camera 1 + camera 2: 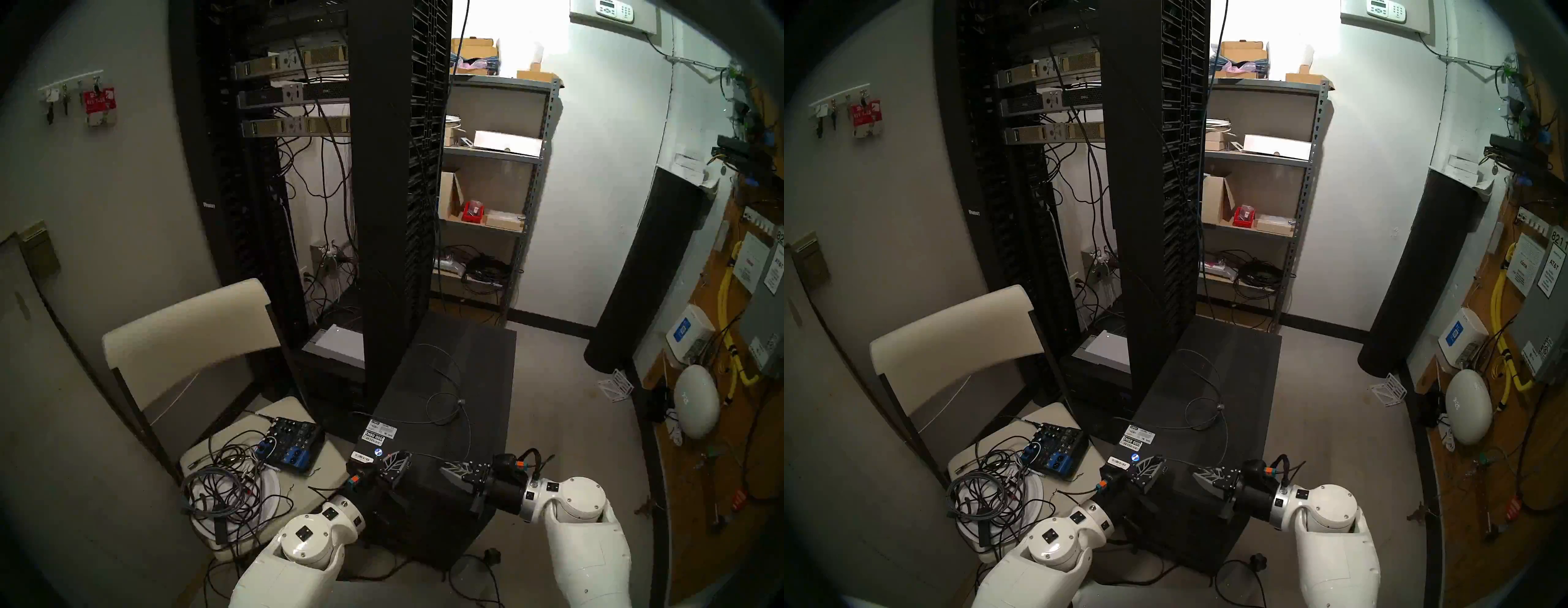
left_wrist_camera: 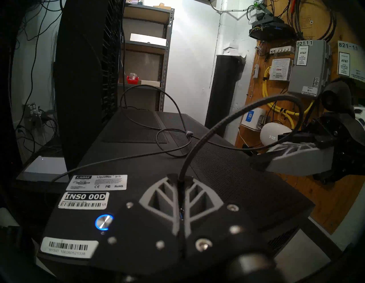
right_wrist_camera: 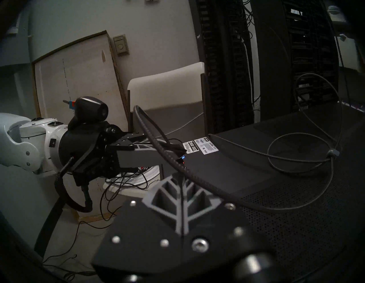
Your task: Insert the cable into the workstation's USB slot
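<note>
Over the workstation (image 1: 449,407), only the left pincer clamps the cable, near its plug end; right pincer (image 3: 180,177) shut empty beside the cable. Next likely calls for aligning the plug with the unseen USB slot.

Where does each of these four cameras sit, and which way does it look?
Head pair: high up, looking down on the workstation; left hand and right hand show.
Left wrist: behind the left hand, facing rightward; right hand shows.
Right wrist: behind the right hand, facing leftward; left hand shows.
Shared: the cable the left hand pinches.
</note>
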### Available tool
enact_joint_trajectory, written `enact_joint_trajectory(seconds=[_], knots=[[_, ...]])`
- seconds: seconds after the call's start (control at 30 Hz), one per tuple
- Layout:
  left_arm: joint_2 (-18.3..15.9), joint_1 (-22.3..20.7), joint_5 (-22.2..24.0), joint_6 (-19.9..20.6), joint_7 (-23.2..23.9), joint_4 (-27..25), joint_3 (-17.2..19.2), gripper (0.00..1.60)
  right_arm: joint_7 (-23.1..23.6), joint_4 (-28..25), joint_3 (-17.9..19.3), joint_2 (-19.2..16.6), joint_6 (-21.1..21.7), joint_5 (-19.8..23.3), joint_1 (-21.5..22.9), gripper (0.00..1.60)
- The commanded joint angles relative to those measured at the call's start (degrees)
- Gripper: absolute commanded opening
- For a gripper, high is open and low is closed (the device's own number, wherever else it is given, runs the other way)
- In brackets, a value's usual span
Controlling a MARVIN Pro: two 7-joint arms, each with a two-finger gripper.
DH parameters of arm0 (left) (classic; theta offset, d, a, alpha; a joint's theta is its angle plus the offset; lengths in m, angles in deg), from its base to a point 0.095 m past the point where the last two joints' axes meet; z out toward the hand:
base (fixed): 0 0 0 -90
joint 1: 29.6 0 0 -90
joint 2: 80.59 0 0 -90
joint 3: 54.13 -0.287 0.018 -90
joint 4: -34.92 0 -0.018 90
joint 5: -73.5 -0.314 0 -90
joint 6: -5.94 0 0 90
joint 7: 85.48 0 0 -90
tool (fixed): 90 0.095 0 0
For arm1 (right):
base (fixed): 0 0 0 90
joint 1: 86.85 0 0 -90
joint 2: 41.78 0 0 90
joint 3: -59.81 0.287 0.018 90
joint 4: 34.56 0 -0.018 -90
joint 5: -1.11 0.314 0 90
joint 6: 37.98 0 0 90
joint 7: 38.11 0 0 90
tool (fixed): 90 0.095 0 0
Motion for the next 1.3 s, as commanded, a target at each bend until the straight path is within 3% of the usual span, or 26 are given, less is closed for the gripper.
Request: enact_joint_trajectory(seconds=[0.0, 0.63, 1.17, 1.27], knots=[[-0.06, 0.31, 0.01, -0.09, -0.02, -1.35, 0.00, 0.00, 0.54, -0.50, 0.14, 0.19, 0.02, 0.92, 0.72, 0.00], [0.55, -1.08, 0.05, -1.05, -1.87, 2.25, -0.05, 0.00, 1.19, -0.58, 0.83, 0.36, 0.21, 0.96, 0.48, 0.00], [0.54, -0.76, 0.61, 0.20, -1.98, 0.80, -0.86, 0.00, 1.93, -0.50, 1.57, 0.59, 0.42, 0.86, 0.54, 0.00], [0.66, -1.81, 0.44, -0.66, -2.10, 3.02, -0.84, 0.00, 2.06, -0.62, 1.71, 0.65, 0.59, 0.86, 0.49, 0.00]])
